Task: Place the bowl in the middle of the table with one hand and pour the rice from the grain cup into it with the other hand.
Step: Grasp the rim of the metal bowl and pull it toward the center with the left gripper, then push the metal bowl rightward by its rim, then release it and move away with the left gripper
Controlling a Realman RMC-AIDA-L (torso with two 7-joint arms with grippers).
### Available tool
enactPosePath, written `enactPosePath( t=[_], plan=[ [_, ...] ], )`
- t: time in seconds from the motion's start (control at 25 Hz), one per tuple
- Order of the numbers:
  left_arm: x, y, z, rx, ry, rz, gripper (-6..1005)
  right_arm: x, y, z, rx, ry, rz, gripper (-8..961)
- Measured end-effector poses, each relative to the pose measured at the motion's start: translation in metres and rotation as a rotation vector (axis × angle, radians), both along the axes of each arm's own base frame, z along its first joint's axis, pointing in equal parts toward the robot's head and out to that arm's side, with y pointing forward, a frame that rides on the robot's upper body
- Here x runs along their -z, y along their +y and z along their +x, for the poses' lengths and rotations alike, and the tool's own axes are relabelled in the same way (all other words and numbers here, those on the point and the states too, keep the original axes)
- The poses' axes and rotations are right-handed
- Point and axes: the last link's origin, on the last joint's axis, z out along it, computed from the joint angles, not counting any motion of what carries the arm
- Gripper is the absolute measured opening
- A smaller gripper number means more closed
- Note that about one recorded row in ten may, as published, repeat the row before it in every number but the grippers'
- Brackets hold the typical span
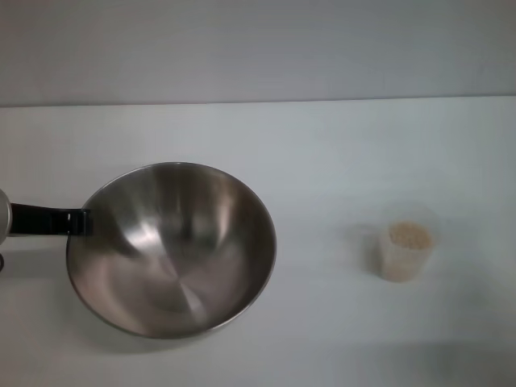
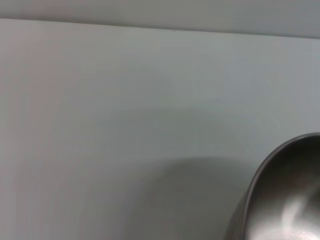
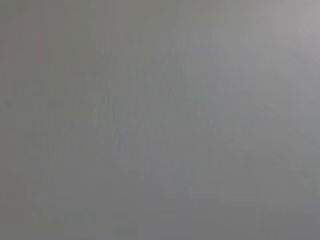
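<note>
The bowl, wide and shiny steel, sits left of the table's middle in the head view. Its rim and inner wall fill a corner of the left wrist view as bowl. My left gripper reaches in from the left edge with a black finger clamped on the bowl's left rim. To the right stands the small translucent grain cup, upright, with beige rice showing at its top. The right gripper is out of view, and its wrist view shows only a blank grey surface.
A grey wall runs behind the table's far edge. White tabletop lies between the bowl and the cup and beyond both.
</note>
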Motion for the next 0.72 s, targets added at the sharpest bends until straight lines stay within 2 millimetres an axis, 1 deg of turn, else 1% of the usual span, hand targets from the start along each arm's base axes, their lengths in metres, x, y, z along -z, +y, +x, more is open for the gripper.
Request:
enactPosePath(
  t=[0.36,0.52,0.72],
  plan=[
    [-0.006,0.004,0.004,0.02,-0.04,0.0,43,0.0,-0.001,0.001,0.002,0.0,0.001,654],
    [-0.008,0.008,0.012,0.043,-0.071,-0.01,45,0.0,-0.002,0.002,0.006,0.0,0.002,654],
    [-0.008,0.018,0.029,0.087,-0.142,-0.022,47,0.0,-0.005,0.004,0.013,0.003,0.002,653]
  ],
)
